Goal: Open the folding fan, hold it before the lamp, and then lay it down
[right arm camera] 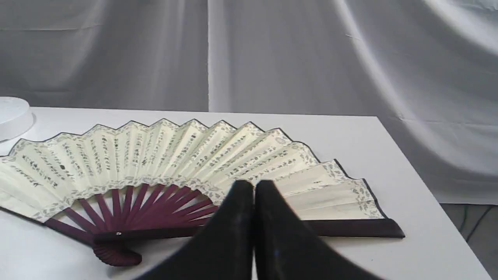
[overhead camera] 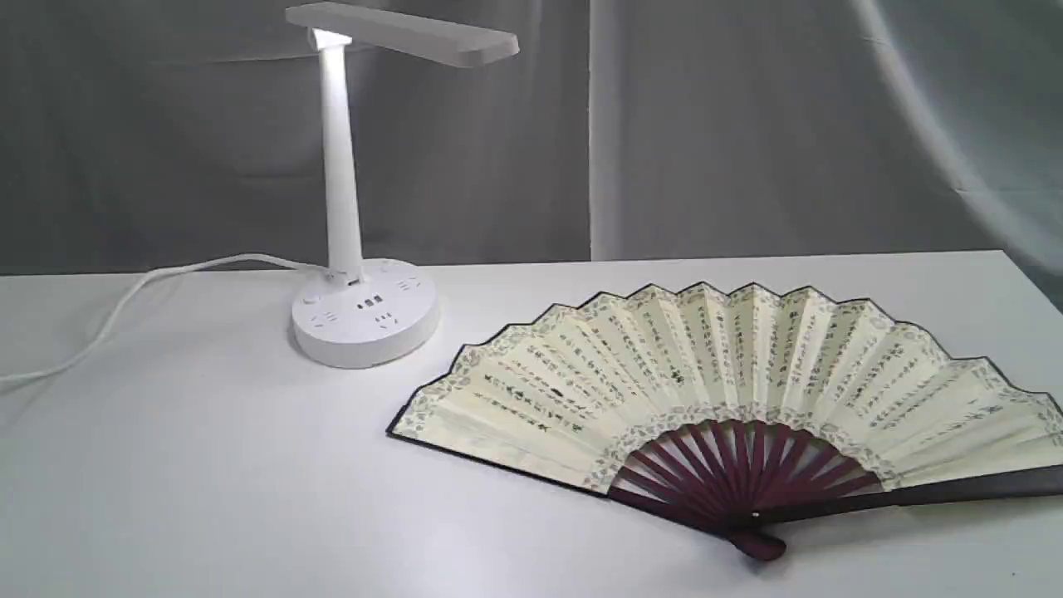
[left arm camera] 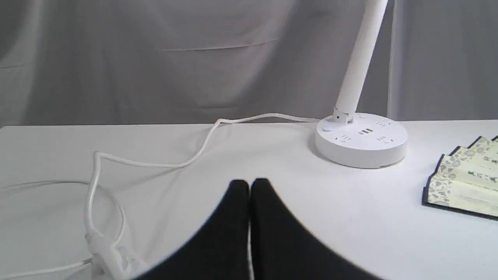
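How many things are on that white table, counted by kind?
Fan: 1
Lamp: 1
Extension socket: 1
Total: 3
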